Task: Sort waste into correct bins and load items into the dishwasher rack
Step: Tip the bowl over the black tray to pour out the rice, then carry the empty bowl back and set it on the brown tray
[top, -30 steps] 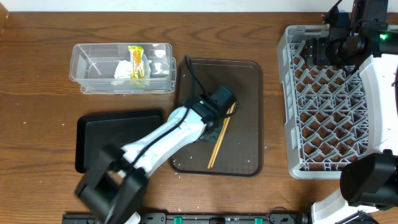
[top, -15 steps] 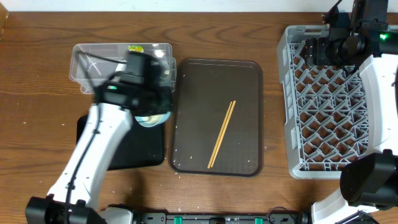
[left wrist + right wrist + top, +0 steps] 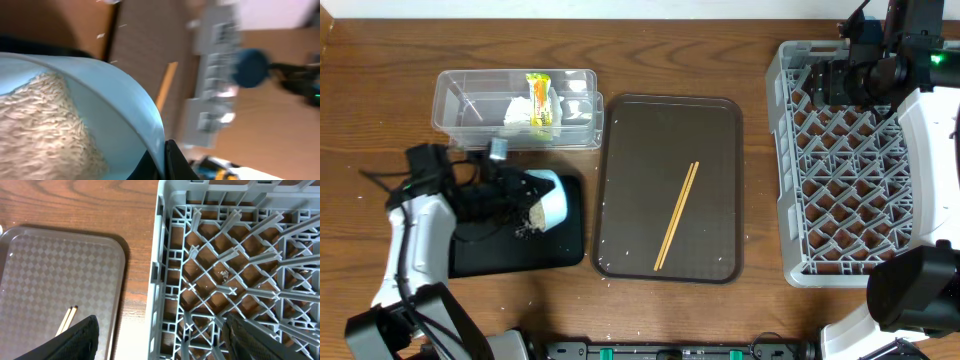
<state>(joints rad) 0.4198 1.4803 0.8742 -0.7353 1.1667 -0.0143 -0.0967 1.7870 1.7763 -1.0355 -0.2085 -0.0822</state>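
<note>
The grey rack (image 3: 850, 160) fills the right side of the table (image 3: 380, 90), and the right gripper (image 3: 161, 320) hangs above its far left corner exactly as it did a second ago, fingers (image 3: 75, 340) spread wide with nothing between them. Left of the rack lies the brown tray (image 3: 668, 130), which the left arm covered a second ago and which is now bare except for the chopsticks (image 3: 677, 215), unmoved on their slant. The black tray (image 3: 560, 250) sits at the front left, just beside the brown one, and this is where the change shows: the left arm, which half a second ago stood over the near corner of the clear tub (image 3: 450, 100), has drawn back a little over the black tray and risen. The left gripper (image 3: 527, 196) is clamped on the pale cup (image 3: 550, 195), holding it tipped on its side above the black tray's right half, mouth turned towards the arm. In the wrist view one dark finger (image 3: 176, 161) sits against the cup's rim (image 3: 145, 120). The tub behind the black tray holds the wrapper (image 3: 539, 100) and the tissue (image 3: 517, 112), both lying as before. Rice (image 3: 40, 135) is heaped against the lower wall inside the tilted cup, and from above a clump of it shows at the mouth (image 3: 533, 213).
</note>
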